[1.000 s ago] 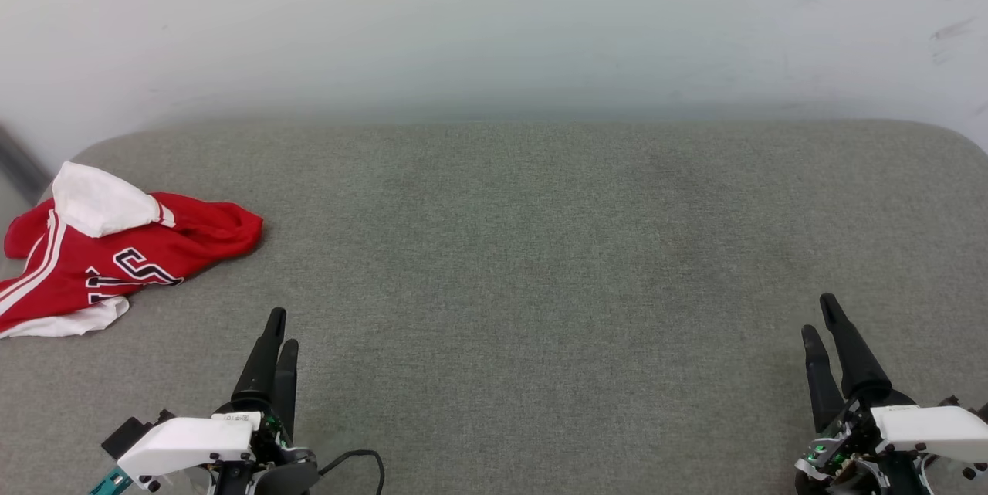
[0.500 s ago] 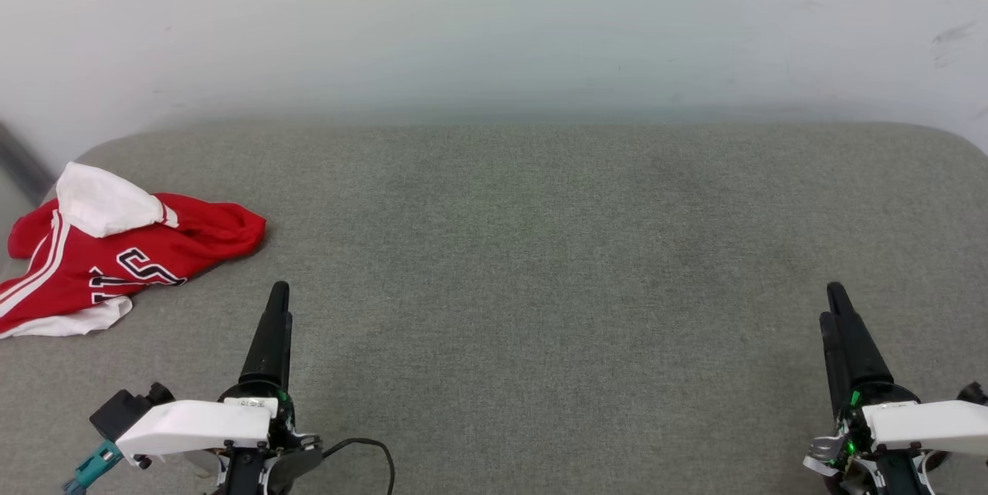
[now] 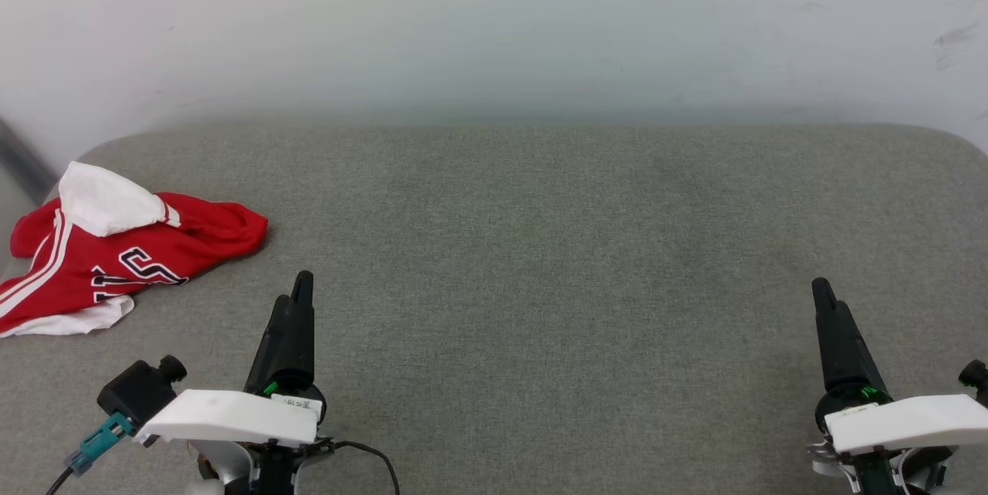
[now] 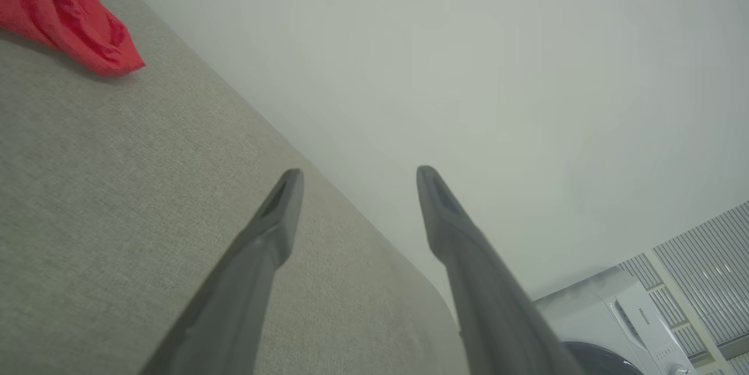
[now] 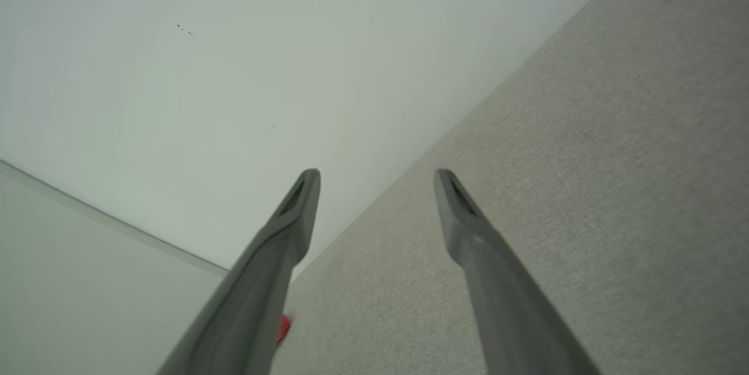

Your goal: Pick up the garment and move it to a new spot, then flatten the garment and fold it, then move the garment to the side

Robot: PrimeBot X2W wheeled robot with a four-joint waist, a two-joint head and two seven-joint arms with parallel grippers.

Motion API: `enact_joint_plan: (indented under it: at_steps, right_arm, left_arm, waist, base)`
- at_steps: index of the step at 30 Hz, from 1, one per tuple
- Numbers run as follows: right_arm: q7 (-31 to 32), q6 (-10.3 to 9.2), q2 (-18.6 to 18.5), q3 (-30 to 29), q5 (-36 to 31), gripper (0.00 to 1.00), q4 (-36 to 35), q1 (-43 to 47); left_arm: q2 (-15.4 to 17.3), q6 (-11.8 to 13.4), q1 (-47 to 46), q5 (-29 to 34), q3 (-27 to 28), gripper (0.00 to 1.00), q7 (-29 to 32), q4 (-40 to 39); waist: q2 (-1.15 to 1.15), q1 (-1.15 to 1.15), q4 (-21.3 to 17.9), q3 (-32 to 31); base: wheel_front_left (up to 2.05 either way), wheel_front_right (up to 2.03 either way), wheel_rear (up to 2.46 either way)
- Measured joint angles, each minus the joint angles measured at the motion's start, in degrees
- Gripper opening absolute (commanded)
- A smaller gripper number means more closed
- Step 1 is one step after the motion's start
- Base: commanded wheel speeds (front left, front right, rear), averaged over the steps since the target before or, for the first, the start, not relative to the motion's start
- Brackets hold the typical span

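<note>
- The left gripper (image 3: 296,290) and the right gripper (image 3: 820,288) both have their fingers spread and hold nothing.
- The garment (image 3: 116,263) lies crumpled ahead and to the left of the left gripper, apart from it, at the left edge of the surface.
- The grey fabric surface (image 3: 540,248) runs back to a pale wall (image 3: 494,32).
- A white washing machine (image 4: 614,310) stands beyond the surface's corner.

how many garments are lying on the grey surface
1. The garment, a crumpled red jersey, lies at the left edge of the grey surface. Anything under its folds would be hidden.
</note>
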Motion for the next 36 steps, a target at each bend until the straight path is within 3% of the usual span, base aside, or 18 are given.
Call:
enact_joint_plan:
  at_steps: [14, 36]
  right_arm:
    - [0.6, 0.0, 0.2, 0.6, -18.1, 1.0, -1.8, 0.4]
    - [2.2, 0.0, 0.2, 0.8, -34.9, 1.0, -3.8, 0.8]
  left_arm:
    - [0.3, 0.0, 0.3, 17.9, -1.4, 1.0, -2.6, -0.3]
    - [2.8, 1.9, 0.9, 36.2, -4.9, 1.0, -6.1, 2.0]
  waist:
    - [0.0, 0.0, -0.1, -0.1]
    - [0.0, 0.0, 0.2, -0.4]
  base:
    - [0.0, 0.0, 0.0]
    - [0.0, 0.0, 0.0]
